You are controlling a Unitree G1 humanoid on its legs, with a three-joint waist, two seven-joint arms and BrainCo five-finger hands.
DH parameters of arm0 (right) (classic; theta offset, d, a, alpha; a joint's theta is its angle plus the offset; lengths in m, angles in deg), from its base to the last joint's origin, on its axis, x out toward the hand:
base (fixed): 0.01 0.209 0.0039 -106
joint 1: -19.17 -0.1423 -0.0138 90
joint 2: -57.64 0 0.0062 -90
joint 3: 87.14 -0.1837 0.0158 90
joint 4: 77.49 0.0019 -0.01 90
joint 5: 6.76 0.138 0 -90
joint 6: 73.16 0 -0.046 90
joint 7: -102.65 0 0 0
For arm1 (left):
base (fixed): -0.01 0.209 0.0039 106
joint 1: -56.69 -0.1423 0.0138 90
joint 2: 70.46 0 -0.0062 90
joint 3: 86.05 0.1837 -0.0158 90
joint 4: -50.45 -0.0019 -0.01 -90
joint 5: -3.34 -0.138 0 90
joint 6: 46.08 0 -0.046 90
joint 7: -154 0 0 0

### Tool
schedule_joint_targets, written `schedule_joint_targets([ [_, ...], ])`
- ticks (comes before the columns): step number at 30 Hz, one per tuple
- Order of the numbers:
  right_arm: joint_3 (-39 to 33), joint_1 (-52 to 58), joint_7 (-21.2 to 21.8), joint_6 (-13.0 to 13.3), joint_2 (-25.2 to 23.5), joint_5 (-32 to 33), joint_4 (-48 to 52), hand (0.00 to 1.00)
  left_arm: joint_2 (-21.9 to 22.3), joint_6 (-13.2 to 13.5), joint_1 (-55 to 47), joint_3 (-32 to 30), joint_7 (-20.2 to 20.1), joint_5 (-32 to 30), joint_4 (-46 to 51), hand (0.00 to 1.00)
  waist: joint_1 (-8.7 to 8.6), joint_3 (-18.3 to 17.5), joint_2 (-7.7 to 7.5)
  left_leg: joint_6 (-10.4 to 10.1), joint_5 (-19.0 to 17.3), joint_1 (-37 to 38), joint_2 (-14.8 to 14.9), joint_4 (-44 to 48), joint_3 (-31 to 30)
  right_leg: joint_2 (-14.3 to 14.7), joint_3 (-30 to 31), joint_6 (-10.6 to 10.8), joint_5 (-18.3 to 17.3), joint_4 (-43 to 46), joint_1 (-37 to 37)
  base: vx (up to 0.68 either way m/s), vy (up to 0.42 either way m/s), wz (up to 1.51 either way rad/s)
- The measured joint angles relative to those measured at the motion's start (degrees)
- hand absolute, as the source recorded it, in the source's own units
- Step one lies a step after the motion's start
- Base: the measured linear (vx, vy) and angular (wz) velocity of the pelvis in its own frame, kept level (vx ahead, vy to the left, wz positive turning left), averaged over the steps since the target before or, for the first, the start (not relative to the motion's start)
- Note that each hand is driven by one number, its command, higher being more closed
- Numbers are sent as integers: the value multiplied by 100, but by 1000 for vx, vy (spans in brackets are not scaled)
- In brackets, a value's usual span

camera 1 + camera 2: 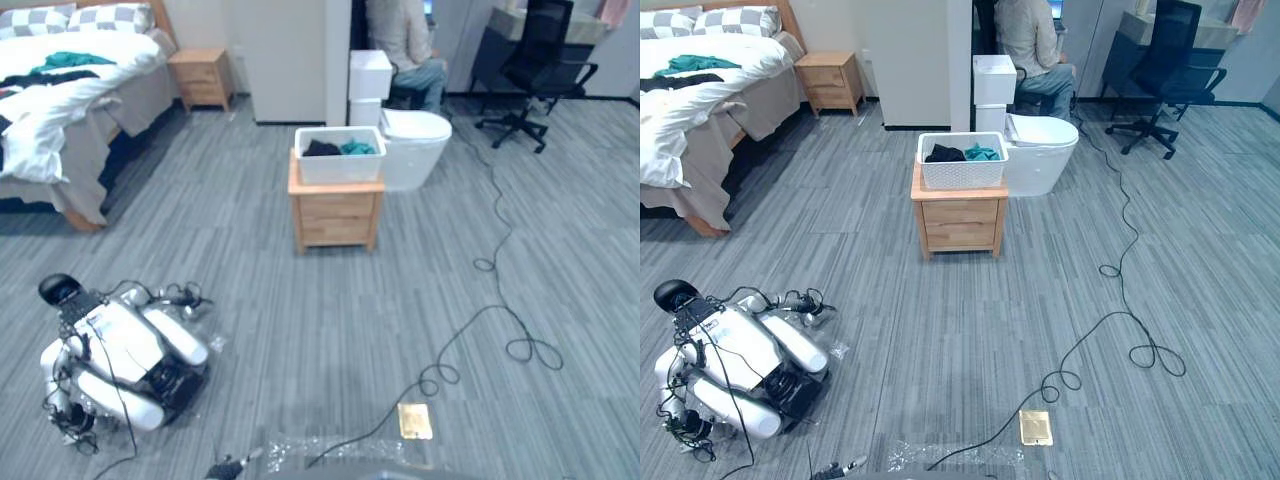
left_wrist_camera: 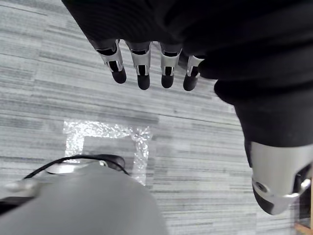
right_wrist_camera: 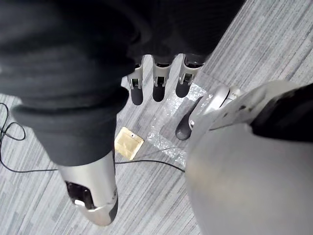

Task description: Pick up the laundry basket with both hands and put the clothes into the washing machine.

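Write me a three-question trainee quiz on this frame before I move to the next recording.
1. True or false: the laundry basket is already held in both hands.
2. Multiple choice: the basket stands on A) a dining table, B) the small wooden cabinet, C) a shelf.
3. Fill in: the clothes in the basket are dark and ____.

Key
1. False: the left hand and the right hand hang with straight fingers and hold nothing.
2. B.
3. Teal.
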Motion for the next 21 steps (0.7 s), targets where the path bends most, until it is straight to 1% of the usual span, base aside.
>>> schedule_joint_targets([
  [4,0,-188,0,37,-62,2,-8,0,2,9,163,-44,95,-119,-5,0,9,88,-45,5,1,99,-52,-39,-103,-22,-33,2,-1,-93,180,94,16,8],
  [8,2,-246,-3,99,-86,13,-7,0,25,9,212,-40,131,-155,-24,0,13,134,21,6,0,142,-73,-97,-173,-37,-42,4,-4,-92,205,32,10,3],
  [9,5,-247,-11,107,-83,40,-7,0,45,10,217,-40,162,-156,-47,0,13,139,33,36,19,170,-77,-151,-182,-39,-40,6,-6,-92,204,0,0,0],
  [13,12,-222,-25,130,-85,228,-8,0,57,13,217,-35,227,-152,-57,0,10,139,34,47,34,195,-79,-205,-197,-49,-40,13,-13,-87,201,-19,-4,0],
  [18,31,-164,-22,180,-87,232,-8,0,55,14,212,28,219,-151,-58,0,5,138,35,3,64,213,-75,-271,-237,-69,-63,35,-27,-81,163,-31,-7,3],
  [21,59,-137,-22,186,-86,231,-8,0,50,17,212,40,218,-151,-117,0,5,137,33,21,128,288,-75,-420,-242,-70,-62,56,-42,-83,165,0,0,0],
])
